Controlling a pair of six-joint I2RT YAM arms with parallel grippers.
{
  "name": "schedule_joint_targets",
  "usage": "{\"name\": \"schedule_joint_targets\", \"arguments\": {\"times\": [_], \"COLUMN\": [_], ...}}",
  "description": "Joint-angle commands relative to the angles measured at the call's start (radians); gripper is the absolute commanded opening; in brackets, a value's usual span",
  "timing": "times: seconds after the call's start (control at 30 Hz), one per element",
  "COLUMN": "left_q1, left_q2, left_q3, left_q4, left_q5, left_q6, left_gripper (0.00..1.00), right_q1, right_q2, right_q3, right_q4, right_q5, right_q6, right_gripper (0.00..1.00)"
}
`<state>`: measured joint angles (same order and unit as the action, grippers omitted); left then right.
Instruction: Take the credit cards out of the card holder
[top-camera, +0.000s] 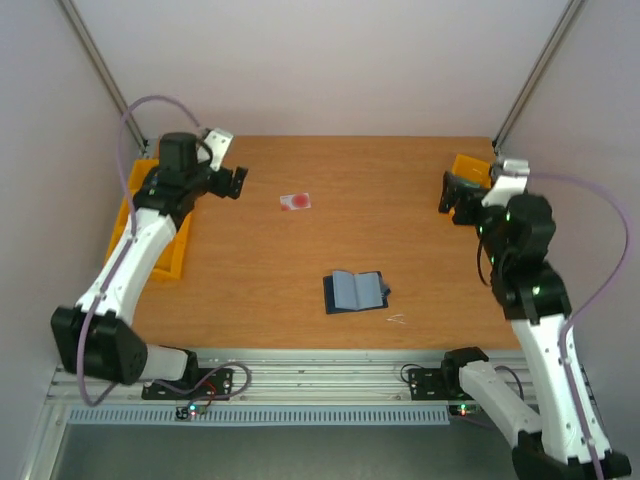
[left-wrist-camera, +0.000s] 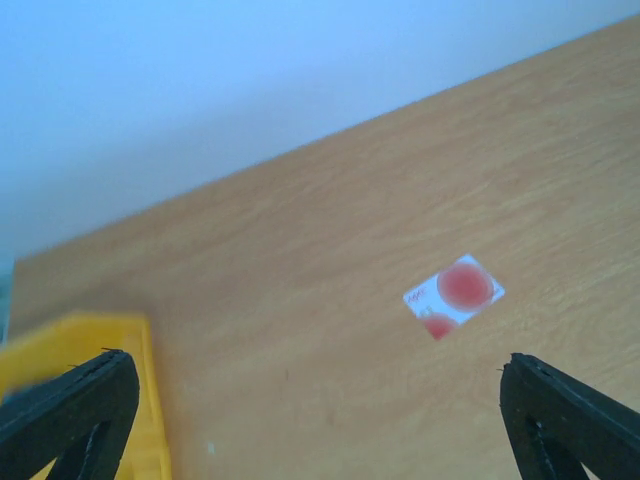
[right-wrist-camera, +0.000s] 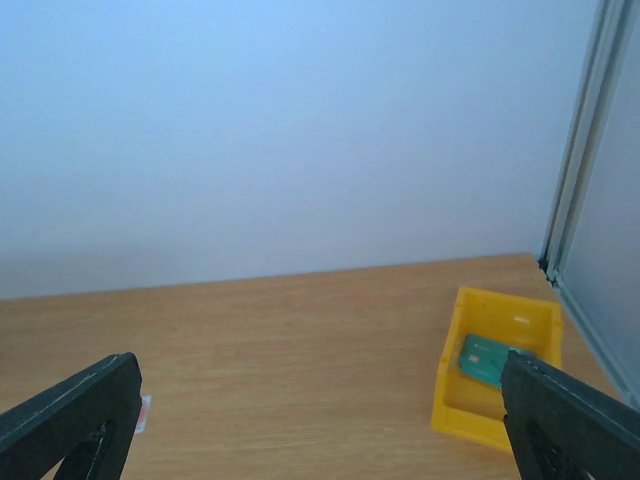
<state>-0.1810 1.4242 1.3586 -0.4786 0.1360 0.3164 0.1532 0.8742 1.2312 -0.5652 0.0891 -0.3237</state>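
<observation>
The card holder (top-camera: 355, 291) lies unfolded near the middle front of the table, dark navy with a blue-grey inside. A white-pink credit card (top-camera: 295, 202) with a red round mark lies flat on the wood further back. It also shows in the left wrist view as the credit card (left-wrist-camera: 455, 296), ahead and to the right of the jaws. My left gripper (top-camera: 237, 182) (left-wrist-camera: 320, 425) hovers open at the back left, holding nothing. At the back right my right gripper (top-camera: 452, 195) (right-wrist-camera: 320, 425) is open and empty too. Both are well away from the card holder.
A yellow bin (top-camera: 182, 250) (left-wrist-camera: 80, 340) sits along the left edge under my left arm. A second yellow bin (top-camera: 470, 166) (right-wrist-camera: 500, 415) in the back right corner holds a green card (right-wrist-camera: 487, 360). A tiny pale scrap (top-camera: 397, 320) lies right of the holder.
</observation>
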Motion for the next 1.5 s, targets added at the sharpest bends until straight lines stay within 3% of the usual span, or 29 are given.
{"name": "schedule_joint_targets", "arguments": {"times": [0.0,0.1,0.2,0.33,0.43,0.57,0.63,0.73,0.87,1.0,1.07,1.13,1.27,1.47], "left_q1": [0.026,0.028,0.03,0.032,0.042,0.121,0.148,0.169,0.185,0.197,0.198,0.198,0.198,0.198], "left_q2": [-0.162,-0.314,-0.392,-0.438,-0.4,-0.284,-0.238,-0.147,-0.02,0.049,0.121,0.119,0.131,0.134], "left_q3": [-0.286,-0.49,-0.683,-0.944,-1.096,-1.095,-1.086,-1.061,-1.018,-0.994,-1.004,-0.965,-0.969,-0.971], "left_q4": [0.15,0.279,0.477,0.859,1.146,1.13,1.17,1.235,1.301,1.337,1.443,1.362,1.393,1.4], "left_q5": [-0.133,-0.275,-0.387,-0.286,-0.349,-0.42,-0.47,-0.459,-0.42,-0.266,-0.225,-0.158,-0.153,-0.154], "left_q6": [-0.293,-0.396,-0.434,-0.349,-0.256,-0.347,-0.393,-0.422,-0.46,-0.398,-0.374,-0.342,-0.339,-0.336], "left_gripper": [0.99,0.99,0.99,0.99,0.99,0.99,0.99,0.99,0.99,0.99,0.99,0.99,0.99,0.99], "right_q1": [-0.003,-0.003,-0.003,-0.003,-0.004,-0.017,-0.024,-0.092,-0.139,-0.169,-0.179,-0.191,-0.198,-0.198], "right_q2": [-0.181,-0.257,-0.266,-0.163,0.013,0.364,0.537,0.709,0.771,0.743,0.727,0.72,0.718,0.717], "right_q3": [-0.361,-0.554,-0.719,-0.861,-1.009,-1.068,-1.091,-1.076,-1.034,-1.0,-0.962,-0.925,-0.865,-0.806], "right_q4": [0.436,0.524,0.617,0.765,1.116,1.509,1.788,1.925,1.898,1.795,1.702,1.622,1.513,1.391], "right_q5": [0.125,0.243,0.183,0.265,0.234,0.225,0.146,0.138,-0.014,-0.078,-0.079,-0.078,-0.155,-0.127], "right_q6": [-0.083,-0.102,-0.127,-0.037,-0.194,-0.137,-0.216,-0.154,-0.145,-0.149,-0.138,-0.129,-0.14,-0.127], "right_gripper": [0.99,0.98,0.98,0.98,0.99,0.99,0.99,0.98,0.98,0.98,0.99,0.98,0.99,0.99]}}
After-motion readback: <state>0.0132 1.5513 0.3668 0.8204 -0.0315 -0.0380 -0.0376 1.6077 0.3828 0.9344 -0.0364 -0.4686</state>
